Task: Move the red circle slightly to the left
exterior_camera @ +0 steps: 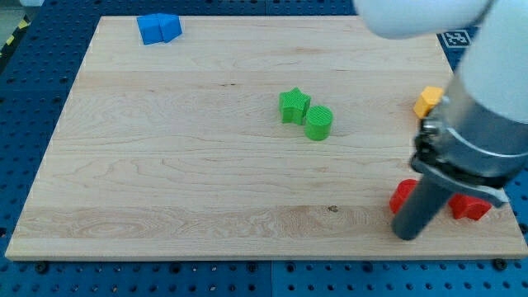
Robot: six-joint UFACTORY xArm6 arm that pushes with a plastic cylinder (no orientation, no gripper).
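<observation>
on the wooden board (165, 165), my tip (406, 233) touches a half-hidden red block (402, 195), its shape and heading unclear

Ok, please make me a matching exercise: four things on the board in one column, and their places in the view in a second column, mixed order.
Things:
1. blue block
2. green star
3. yellow block
4. my tip

Places:
A. at the view's right edge, partly hidden by the arm
B. near the board's middle, touching the green cylinder
C. at the view's bottom right, between two red blocks
D. at the board's top left corner

Pairs: 1-D, 2-B, 3-A, 4-C
</observation>
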